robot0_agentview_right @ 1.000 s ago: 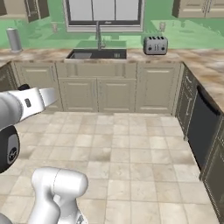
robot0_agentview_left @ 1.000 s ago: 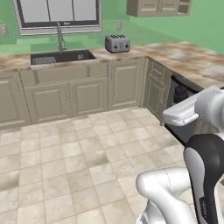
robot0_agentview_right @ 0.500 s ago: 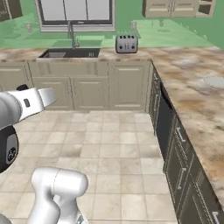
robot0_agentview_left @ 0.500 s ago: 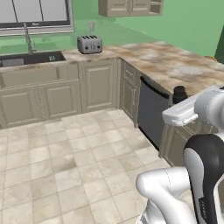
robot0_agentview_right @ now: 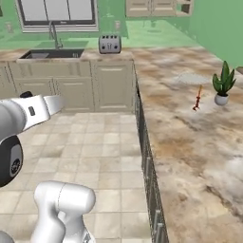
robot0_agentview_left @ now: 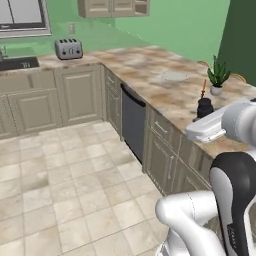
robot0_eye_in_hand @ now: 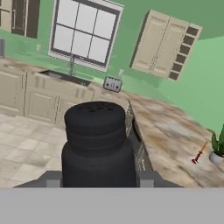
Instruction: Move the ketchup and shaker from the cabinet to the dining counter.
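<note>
The black shaker (robot0_eye_in_hand: pixel 96 144) fills the middle of the hand view, its ribbed body clamped between my two fingertips. My gripper (robot0_eye_in_hand: pixel 99 180) is shut on it. From the left base view the shaker (robot0_agentview_left: pixel 204 107) stands upright on the white hand, and my gripper (robot0_agentview_left: pixel 204 118) hangs over the floor, left of the marble worktop. A tan wall cabinet (robot0_eye_in_hand: pixel 164 43) with double doors hangs on the green wall, doors shut. The ketchup is out of view.
An L-shaped marble worktop (robot0_agentview_right: pixel 190 137) runs along the right with a dishwasher (robot0_agentview_left: pixel 132 122) under it. On it stand a potted plant (robot0_agentview_right: pixel 222 85), a thin orange-red candlestick (robot0_agentview_right: pixel 198 97) and a toaster (robot0_agentview_right: pixel 109 44). A sink (robot0_agentview_right: pixel 52 53) lies under the window. Tiled floor (robot0_agentview_left: pixel 65 185) is open.
The whole picture has slid left: the base has turned right, bringing the right-hand worktop and plant into view. The shaker stays clamped in my gripper.
</note>
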You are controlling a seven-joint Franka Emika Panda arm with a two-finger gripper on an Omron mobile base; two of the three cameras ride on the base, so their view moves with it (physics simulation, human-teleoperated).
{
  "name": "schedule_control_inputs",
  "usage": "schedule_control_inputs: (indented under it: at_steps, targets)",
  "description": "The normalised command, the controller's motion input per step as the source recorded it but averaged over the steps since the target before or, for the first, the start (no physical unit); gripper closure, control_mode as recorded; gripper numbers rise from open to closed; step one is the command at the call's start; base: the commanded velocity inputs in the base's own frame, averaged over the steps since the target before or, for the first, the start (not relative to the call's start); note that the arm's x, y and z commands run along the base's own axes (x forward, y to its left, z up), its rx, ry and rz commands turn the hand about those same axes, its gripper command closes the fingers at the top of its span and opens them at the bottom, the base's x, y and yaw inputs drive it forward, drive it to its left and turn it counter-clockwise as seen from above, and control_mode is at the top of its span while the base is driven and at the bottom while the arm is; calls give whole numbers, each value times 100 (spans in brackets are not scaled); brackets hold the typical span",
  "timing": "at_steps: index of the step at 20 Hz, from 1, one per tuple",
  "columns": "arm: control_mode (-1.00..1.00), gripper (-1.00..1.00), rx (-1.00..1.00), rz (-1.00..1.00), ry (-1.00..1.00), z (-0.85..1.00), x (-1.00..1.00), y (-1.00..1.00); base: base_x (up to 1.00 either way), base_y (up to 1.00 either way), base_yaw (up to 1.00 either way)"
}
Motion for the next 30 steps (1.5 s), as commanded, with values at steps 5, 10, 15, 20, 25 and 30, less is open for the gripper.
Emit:
schedule_control_inputs:
  at_steps: [5, 10, 15, 20, 25, 30]
  targets:
    - [100, 100, 0, 0, 0, 0, 0, 0, -79, -75, -13]
    - [100, 100, 0, 0, 0, 0, 0, 0, -72, -69, -13]
    - [100, 100, 0, 0, 0, 0, 0, 0, -62, -61, -12]
    - [100, 100, 0, 0, 0, 0, 0, 0, -15, -74, -10]
    - [100, 100, 0, 0, 0, 0, 0, 0, 1, -97, -5]
    - [100, 100, 0, 0, 0, 0, 0, 0, 14, -100, 0]
